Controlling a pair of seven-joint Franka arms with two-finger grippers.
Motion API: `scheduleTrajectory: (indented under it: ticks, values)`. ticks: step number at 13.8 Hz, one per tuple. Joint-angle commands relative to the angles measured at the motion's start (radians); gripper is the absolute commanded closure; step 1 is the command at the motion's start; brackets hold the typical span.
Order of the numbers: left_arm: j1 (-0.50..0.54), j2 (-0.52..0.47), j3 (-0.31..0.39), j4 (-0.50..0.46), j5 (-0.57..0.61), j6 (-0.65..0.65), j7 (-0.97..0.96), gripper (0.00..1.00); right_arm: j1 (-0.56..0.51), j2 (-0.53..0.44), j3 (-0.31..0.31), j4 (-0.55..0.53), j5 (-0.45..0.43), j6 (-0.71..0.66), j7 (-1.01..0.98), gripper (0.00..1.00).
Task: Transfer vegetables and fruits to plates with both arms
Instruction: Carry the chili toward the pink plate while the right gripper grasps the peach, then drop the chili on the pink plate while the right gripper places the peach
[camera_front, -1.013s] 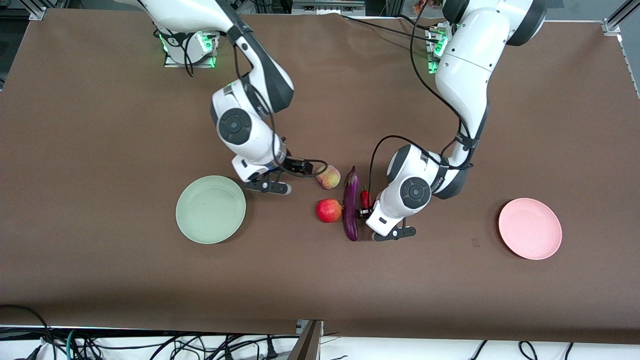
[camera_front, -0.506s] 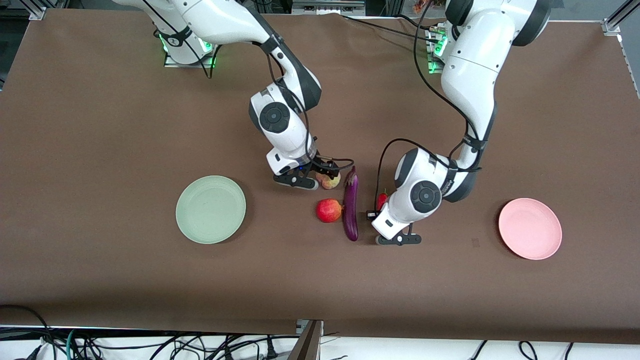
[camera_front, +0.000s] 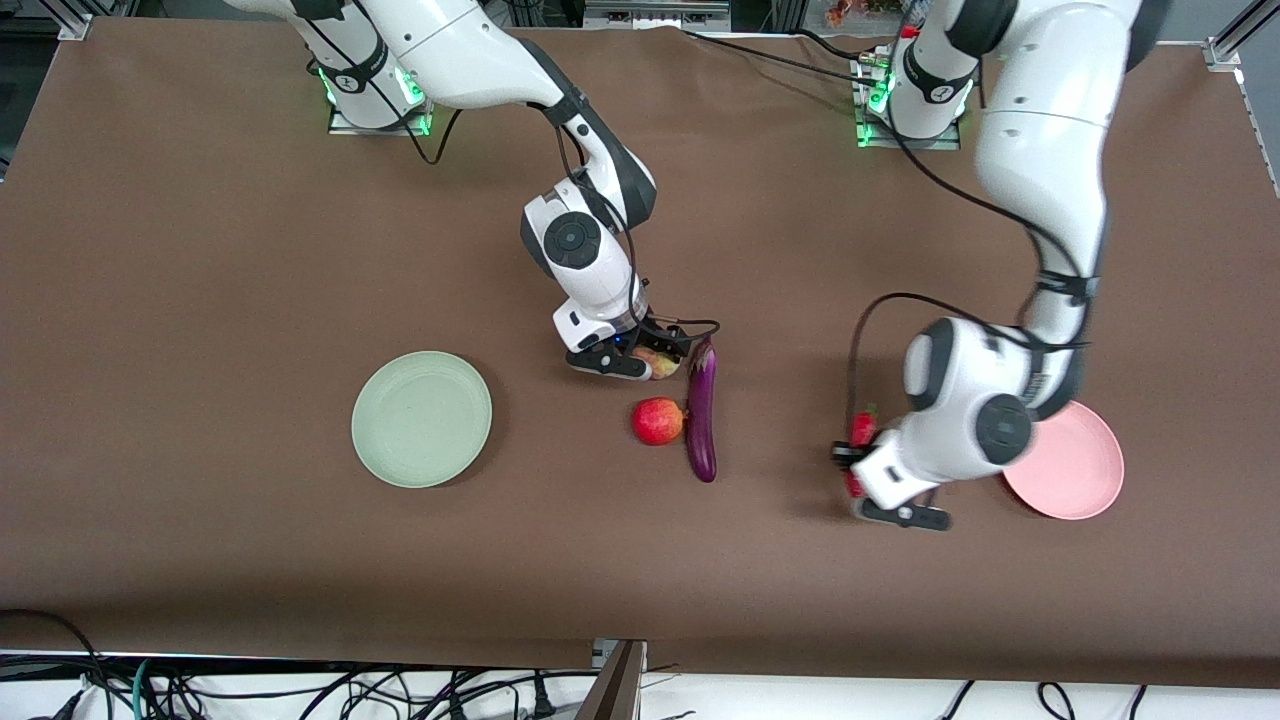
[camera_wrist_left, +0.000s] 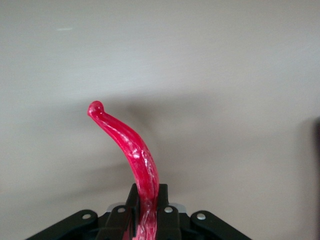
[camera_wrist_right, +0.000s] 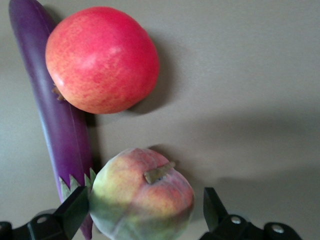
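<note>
The red chili pepper (camera_wrist_left: 132, 150) is clamped between the fingers of the left gripper (camera_front: 852, 468), up in the air over bare table between the eggplant (camera_front: 702, 410) and the pink plate (camera_front: 1075, 470), and closer to the eggplant. In the left wrist view the chili curves away from the closed fingers, its tip free.

The eggplant lies on the brown table (camera_front: 200, 300) near its middle, its long axis running toward the front camera. The red round fruit (camera_front: 657, 421) sits touching the eggplant, on the side toward the right arm's end of the table. The peach (camera_wrist_right: 142, 192) rests just beside the eggplant's capped end, farther from the front camera than the red fruit.

The right gripper (camera_front: 640, 358) is down around the peach; in the right wrist view its fingers (camera_wrist_right: 75, 210) stand spread on either side of the fruit, with small gaps showing, so it is not squeezing it.

The green plate (camera_front: 421, 419) lies well apart from the eggplant, toward the right arm's end of the table.
</note>
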Motion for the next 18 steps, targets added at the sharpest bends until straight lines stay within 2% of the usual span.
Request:
scheduleTrajectory:
  ticks: [1,2,3,4,5,7,9,11,14,16,17,18]
  values:
    - [0.130,-0.027,-0.005,-0.009,0.075,-0.062,0.230,1.00,0.023,0.039,-0.011,0.019,0.012,0.031,0.009,0.00]
    - [0.173,-0.042,-0.005,-0.015,0.100,-0.086,0.305,1.00,0.023,0.041,-0.011,0.019,0.012,0.037,0.005,0.06]
    - [0.220,-0.042,-0.005,-0.013,0.114,-0.111,0.391,1.00,0.023,0.042,-0.011,0.019,0.012,0.037,0.002,0.22]
    - [0.266,-0.042,-0.005,-0.013,0.117,-0.113,0.483,1.00,0.023,0.042,-0.011,0.019,0.012,0.037,0.004,0.46]
    - [0.308,-0.036,-0.004,-0.013,0.117,-0.113,0.561,1.00,0.023,0.042,-0.011,0.019,0.012,0.037,0.004,0.58]
    - [0.359,-0.030,-0.004,-0.015,0.119,-0.110,0.633,1.00,0.023,0.039,-0.011,0.019,0.012,0.037,0.002,0.67]
    - [0.367,-0.030,0.006,-0.016,0.161,-0.110,0.644,1.00,0.020,0.013,-0.012,0.019,0.020,0.023,0.002,0.67]
    - [0.382,-0.011,0.006,-0.016,0.175,-0.101,0.645,1.00,0.014,-0.051,-0.023,0.021,0.020,-0.093,0.012,0.67]
    - [0.380,0.012,0.006,-0.015,0.166,-0.082,0.644,1.00,0.008,-0.168,-0.092,0.022,0.011,-0.295,-0.005,0.67]
    - [0.380,0.027,0.004,-0.013,0.165,-0.073,0.644,1.00,-0.006,-0.208,-0.146,0.022,0.009,-0.377,-0.059,0.67]
    - [0.379,0.032,0.004,-0.013,0.165,-0.055,0.644,0.93,-0.015,-0.214,-0.185,0.024,0.009,-0.418,-0.120,0.67]
    - [0.376,0.036,0.004,-0.013,0.168,-0.036,0.644,0.72,-0.026,-0.214,-0.227,0.024,0.012,-0.454,-0.202,0.67]
